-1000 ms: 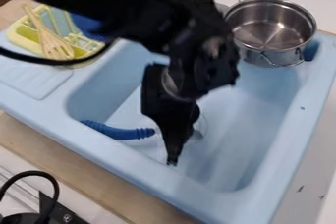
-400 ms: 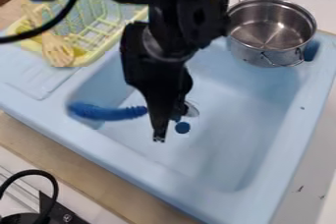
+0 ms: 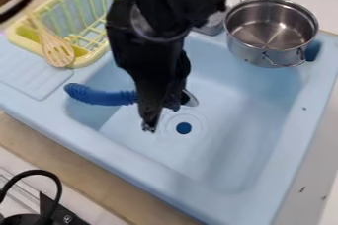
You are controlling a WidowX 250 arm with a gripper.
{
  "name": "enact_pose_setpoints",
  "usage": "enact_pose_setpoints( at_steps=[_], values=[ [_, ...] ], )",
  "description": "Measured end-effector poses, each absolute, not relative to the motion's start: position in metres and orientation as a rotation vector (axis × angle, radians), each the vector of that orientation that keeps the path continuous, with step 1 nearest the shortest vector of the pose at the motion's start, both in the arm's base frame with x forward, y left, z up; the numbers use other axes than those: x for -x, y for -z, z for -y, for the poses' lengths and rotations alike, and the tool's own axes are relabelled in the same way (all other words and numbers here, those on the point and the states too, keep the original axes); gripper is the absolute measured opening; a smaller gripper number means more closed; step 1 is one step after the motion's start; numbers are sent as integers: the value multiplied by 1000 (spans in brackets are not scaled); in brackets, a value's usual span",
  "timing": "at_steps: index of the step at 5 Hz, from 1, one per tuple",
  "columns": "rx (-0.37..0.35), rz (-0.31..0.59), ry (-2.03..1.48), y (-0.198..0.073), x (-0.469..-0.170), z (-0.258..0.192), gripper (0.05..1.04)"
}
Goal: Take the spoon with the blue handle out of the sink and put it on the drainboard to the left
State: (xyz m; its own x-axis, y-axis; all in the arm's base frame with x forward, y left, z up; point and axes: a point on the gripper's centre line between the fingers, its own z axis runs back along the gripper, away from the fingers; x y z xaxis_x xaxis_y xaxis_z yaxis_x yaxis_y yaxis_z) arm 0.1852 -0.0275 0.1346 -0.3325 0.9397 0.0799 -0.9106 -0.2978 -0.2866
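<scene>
The gripper point(image 3: 150, 126) hangs pointing down over the left half of the light blue sink point(image 3: 231, 140), shut on a blue-handled utensil point(image 3: 99, 95). The utensil's ribbed blue handle sticks out to the left, over the sink's left wall. On the other side of the gripper a small shiny metal part point(image 3: 191, 99) shows. The middle of the utensil is hidden behind the dark fingers. A blue round drain point(image 3: 184, 128) lies on the sink floor just right of the fingertips.
A steel pot point(image 3: 271, 31) stands at the sink's back right corner. At the back left is a yellow dish rack point(image 3: 89, 61) with a slotted wooden spatula point(image 3: 57, 50) in it. A black cable and device point(image 3: 56, 211) sit at the front left.
The gripper has moved up and to the left in the view, and the blue-handled utensil has moved with it. The drain and more of the dish rack have come into sight.
</scene>
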Motion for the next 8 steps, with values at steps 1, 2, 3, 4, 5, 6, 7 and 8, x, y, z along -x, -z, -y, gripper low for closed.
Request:
enact_pose_setpoints(
  at_steps=[1, 2, 3, 4, 5, 6, 7, 8],
  values=[
    [30, 360, -1824, -134, -178, 23, 75],
    [-37, 384, -1834, -141, -168, 8, 75],
    [-90, 402, -1858, -149, -160, -16, 75],
    [-102, 388, -1871, -153, -153, -35, 75],
    [-95, 326, -1866, -147, -153, -62, 75],
    [-121, 304, -1844, -142, -160, -79, 75],
    [-96, 262, -1762, -141, -167, -94, 75],
    [-73, 184, -1629, -135, -173, -104, 75]
  ],
)
